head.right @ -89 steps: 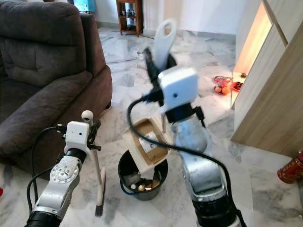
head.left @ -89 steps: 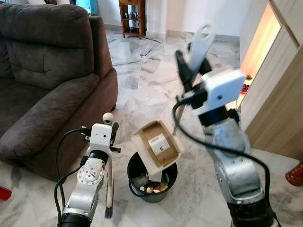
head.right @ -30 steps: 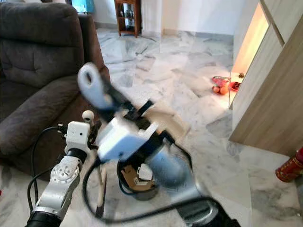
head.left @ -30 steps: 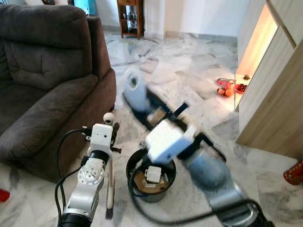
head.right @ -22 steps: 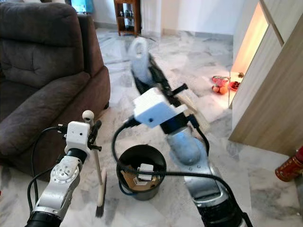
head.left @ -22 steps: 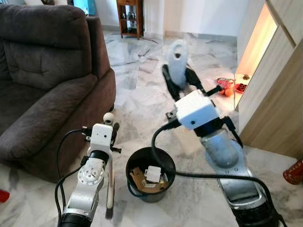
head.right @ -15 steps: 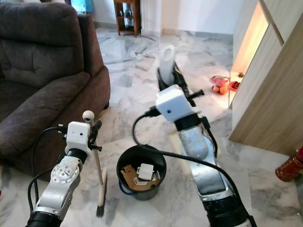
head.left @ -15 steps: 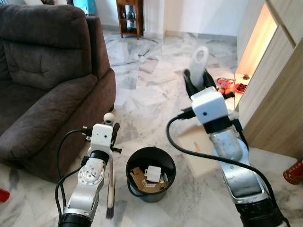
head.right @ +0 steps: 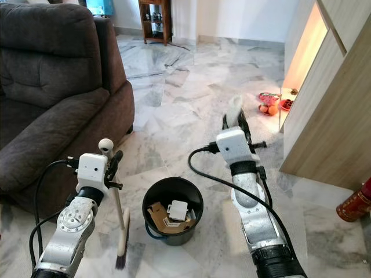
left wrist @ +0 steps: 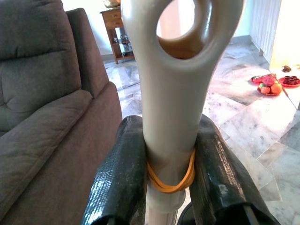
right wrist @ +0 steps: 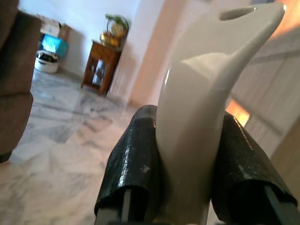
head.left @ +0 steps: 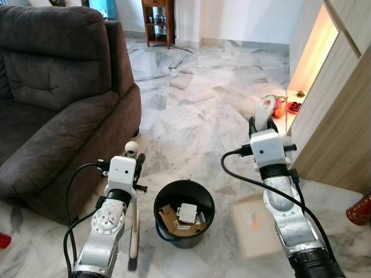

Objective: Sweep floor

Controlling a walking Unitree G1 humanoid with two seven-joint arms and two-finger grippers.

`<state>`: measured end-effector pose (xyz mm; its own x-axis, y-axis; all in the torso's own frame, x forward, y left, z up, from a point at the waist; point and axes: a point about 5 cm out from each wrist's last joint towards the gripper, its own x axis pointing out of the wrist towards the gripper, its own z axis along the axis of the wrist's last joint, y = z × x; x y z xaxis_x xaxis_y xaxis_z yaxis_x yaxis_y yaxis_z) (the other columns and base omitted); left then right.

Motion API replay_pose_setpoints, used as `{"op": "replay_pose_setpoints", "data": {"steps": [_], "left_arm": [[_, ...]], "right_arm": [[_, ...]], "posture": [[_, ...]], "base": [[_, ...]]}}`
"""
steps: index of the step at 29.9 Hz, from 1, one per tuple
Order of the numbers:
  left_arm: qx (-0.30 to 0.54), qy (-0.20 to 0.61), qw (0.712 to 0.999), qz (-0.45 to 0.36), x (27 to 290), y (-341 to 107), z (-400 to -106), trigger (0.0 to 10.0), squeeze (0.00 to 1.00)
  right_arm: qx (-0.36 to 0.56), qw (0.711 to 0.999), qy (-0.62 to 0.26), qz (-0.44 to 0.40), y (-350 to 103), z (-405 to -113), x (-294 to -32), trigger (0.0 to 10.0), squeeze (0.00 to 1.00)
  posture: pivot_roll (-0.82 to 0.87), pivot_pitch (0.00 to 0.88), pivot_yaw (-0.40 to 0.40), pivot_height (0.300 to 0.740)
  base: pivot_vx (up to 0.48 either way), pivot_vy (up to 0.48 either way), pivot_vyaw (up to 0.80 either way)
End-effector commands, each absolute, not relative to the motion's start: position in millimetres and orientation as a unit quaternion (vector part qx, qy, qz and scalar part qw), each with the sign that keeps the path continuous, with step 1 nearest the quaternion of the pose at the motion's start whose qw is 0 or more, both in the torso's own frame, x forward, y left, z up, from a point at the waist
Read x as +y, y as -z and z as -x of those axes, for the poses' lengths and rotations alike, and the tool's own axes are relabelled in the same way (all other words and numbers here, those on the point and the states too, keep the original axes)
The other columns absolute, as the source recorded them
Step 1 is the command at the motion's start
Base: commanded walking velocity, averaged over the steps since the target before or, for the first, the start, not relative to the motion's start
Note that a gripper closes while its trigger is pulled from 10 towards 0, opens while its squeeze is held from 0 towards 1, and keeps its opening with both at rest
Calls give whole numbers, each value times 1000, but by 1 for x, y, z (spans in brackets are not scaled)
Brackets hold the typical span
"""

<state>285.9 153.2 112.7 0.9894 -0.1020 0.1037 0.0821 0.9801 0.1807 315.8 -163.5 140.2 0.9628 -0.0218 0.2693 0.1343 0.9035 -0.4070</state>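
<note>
A black bin (head.left: pixel 184 212) holding cardboard and paper scraps stands on the marble floor between my arms. My left gripper (head.left: pixel 137 162) is shut on the upright grey handle of a hand brush (left wrist: pixel 174 93), just left of the bin. An orange band circles that handle, and the brush's bristles (head.left: pixel 132 263) rest on the floor. My right gripper (head.left: pixel 261 124) is shut on the white handle (right wrist: pixel 201 103) of a dustpan. The beige pan (head.left: pixel 258 229) lies low at the floor, right of the bin.
A dark brown sofa (head.left: pixel 52 104) fills the left side. A wooden cabinet (head.left: pixel 342 116) lines the right, with a plate of fruit (head.left: pixel 278 104) on the floor beside it. A red object (head.left: pixel 360 211) sits at the right edge. Open marble floor stretches ahead.
My right arm swung the dustpan away from above the bin and lowered it to the floor on the bin's right. The left arm and brush barely moved.
</note>
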Motion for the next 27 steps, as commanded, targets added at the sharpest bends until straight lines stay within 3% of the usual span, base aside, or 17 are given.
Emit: {"op": "replay_pose_setpoints", "data": {"steps": [1, 13, 27], "left_arm": [[-77, 54, 991, -96, 152, -122, -284, 10000, 0], [-76, 50, 992, -85, 154, -121, -277, 10000, 0], [-81, 52, 992, -77, 152, -121, -274, 10000, 0]], "right_arm": [[-153, 963, 42, 218, -144, -315, -164, 10000, 0], [-99, 982, 60, 147, -111, -314, -173, 10000, 0], [-97, 986, 67, 116, -107, -317, -175, 10000, 0]], "posture": [[112, 54, 38, 740], [112, 78, 34, 740], [106, 71, 34, 740]], "base": [[0, 0, 0], [0, 0, 0], [0, 0, 0]]}}
